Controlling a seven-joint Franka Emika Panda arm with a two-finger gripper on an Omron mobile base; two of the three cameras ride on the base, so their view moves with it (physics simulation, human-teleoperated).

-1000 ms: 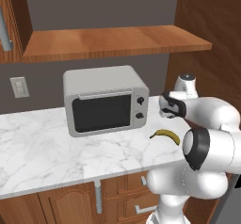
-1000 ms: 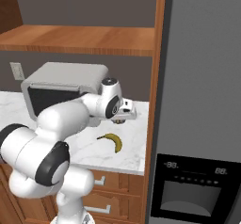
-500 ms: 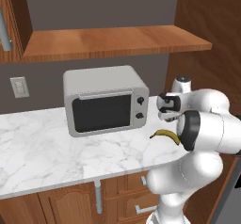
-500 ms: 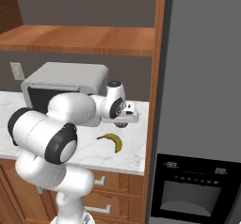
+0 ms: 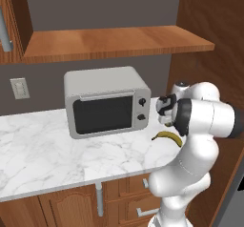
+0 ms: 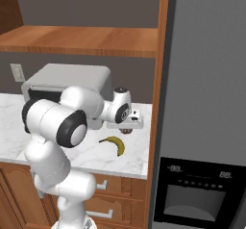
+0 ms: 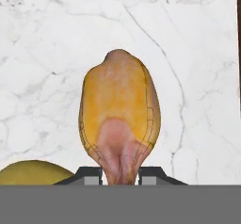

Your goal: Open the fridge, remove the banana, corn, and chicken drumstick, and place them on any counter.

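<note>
My gripper is shut on the narrow end of the orange-brown chicken drumstick, which hangs over the white marble counter. In the right base view the gripper hovers just above the counter, next to the wooden panel beside the fridge. The grey fridge doors look closed. The yellow banana lies on the counter a little in front of the hand, and the banana also peeks out beside my forearm. An edge of the banana sits at the lower left. The corn is out of view.
A grey microwave stands on the counter to the left of the hand, under a wooden shelf. A tall wooden panel separates counter and fridge. Open marble stretches left of the banana.
The hand with the drumstick has come down a little toward the counter, and the arm's elbow has swung across. The banana has not moved.
</note>
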